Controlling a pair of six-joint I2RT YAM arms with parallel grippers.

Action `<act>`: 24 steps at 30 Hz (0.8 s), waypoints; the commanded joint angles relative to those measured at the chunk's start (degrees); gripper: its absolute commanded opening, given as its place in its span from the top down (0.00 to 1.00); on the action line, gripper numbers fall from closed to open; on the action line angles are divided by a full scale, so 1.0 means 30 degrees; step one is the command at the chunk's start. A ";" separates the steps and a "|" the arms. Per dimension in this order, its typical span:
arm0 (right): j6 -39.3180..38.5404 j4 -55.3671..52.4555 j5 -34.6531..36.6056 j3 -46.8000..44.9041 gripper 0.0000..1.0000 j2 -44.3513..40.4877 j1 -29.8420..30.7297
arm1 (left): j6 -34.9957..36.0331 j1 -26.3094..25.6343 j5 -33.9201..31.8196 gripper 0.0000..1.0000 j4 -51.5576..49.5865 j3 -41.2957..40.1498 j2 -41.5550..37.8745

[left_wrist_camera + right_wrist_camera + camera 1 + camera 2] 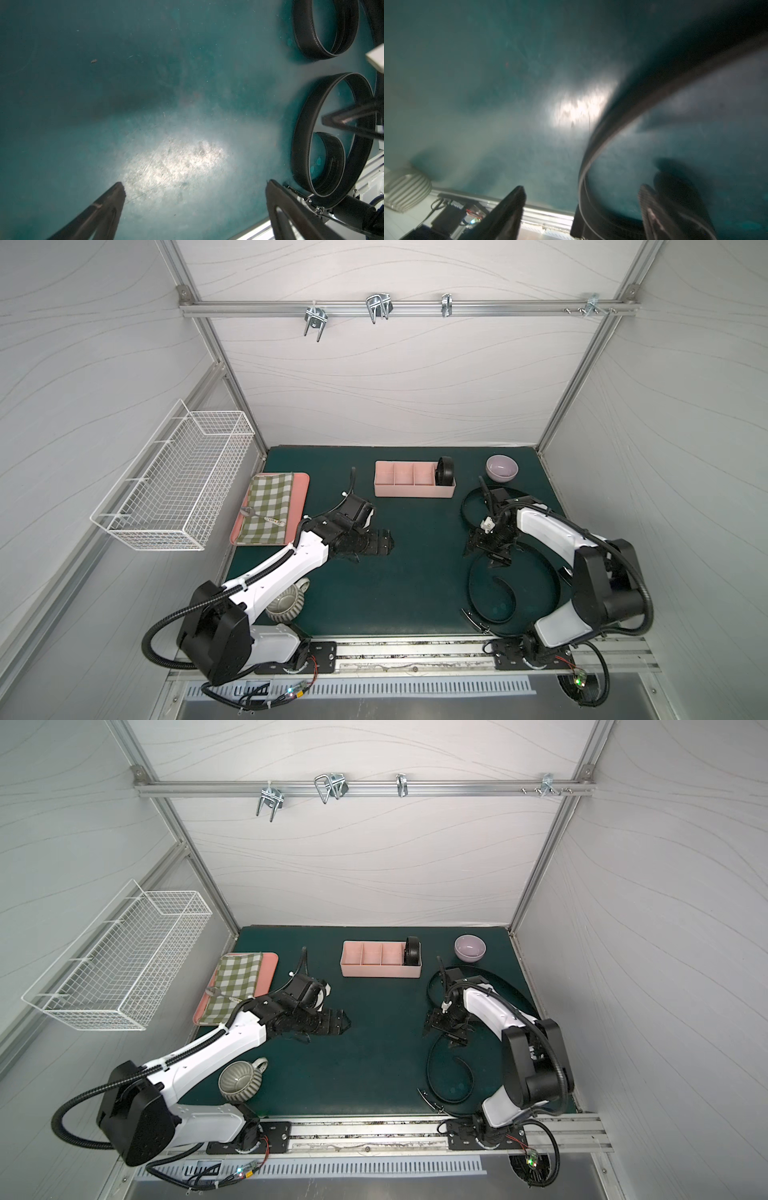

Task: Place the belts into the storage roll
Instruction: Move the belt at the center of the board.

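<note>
The green mat [395, 605] carries the pink organiser tray [409, 491] near its back edge. A coiled belt [444, 470] stands in the end compartment on the robot's right, and the other three compartments are empty. Two more belts lie in loose curves on the right of the mat, well apart from the tray's open compartments: a back belt [301, 31] and a front belt [299, 133]. The right gripper [581, 188] hangs low over the front belt. Its jaws are apart with the strap on edge between them, and nothing is clamped yet. The left gripper [195, 184] is spread wide over bare mat, empty. The step looks like grasping the second belt. Next, the jaws must close squarely on the strap, which likely needs coiling to fit a compartment.
</note>
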 commanded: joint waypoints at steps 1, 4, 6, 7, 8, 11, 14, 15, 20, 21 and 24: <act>0.0478 0.0762 0.1278 0.0575 0.20 0.1467 0.0371 | 0.0531 -0.0055 -0.0454 0.01 -0.0280 -0.0288 -0.0845; 0.0451 0.1345 0.1887 0.0654 0.35 0.2326 0.0581 | 0.0691 0.0004 -0.0536 0.01 -0.0502 -0.0275 -0.1357; 0.0375 0.1458 0.2508 0.0804 0.53 0.2700 0.0898 | 0.0826 0.0145 -0.0220 0.01 -0.0973 0.0034 -0.1608; 0.0335 0.1533 0.2435 0.0837 0.61 0.2875 0.1005 | 0.0917 0.0319 0.0121 0.01 -0.1252 0.0228 -0.1658; 0.0304 0.1632 0.2340 0.0862 0.68 0.3048 0.1185 | 0.1038 0.0619 0.0682 0.01 -0.1532 0.0447 -0.1741; 0.0306 0.1713 0.2683 0.1108 0.86 0.3039 0.2323 | 0.1107 0.2782 0.3016 0.01 -0.1980 0.0660 -0.2189; 0.0495 0.1665 0.3090 0.2078 0.90 0.3040 0.4562 | 0.1232 0.5870 0.4689 0.01 -0.2174 0.0568 -0.2922; 0.0615 0.1813 0.3091 0.2652 0.91 0.3210 0.5676 | 0.1406 0.6711 0.4594 0.01 -0.2332 0.0654 -0.3235; 0.0187 0.2165 0.4214 0.7539 0.92 0.5847 1.1608 | 0.1192 0.9672 0.2956 0.01 -0.2711 0.0825 -0.5310; -0.0254 0.2428 0.3969 0.8553 0.92 0.6576 1.2576 | 0.0817 1.0268 0.2342 0.01 -0.2698 0.0698 -0.5968; -0.1973 0.2519 0.3216 1.1277 0.91 0.8504 1.4669 | 0.0188 1.1989 0.1503 0.01 -0.2760 0.0115 -0.7933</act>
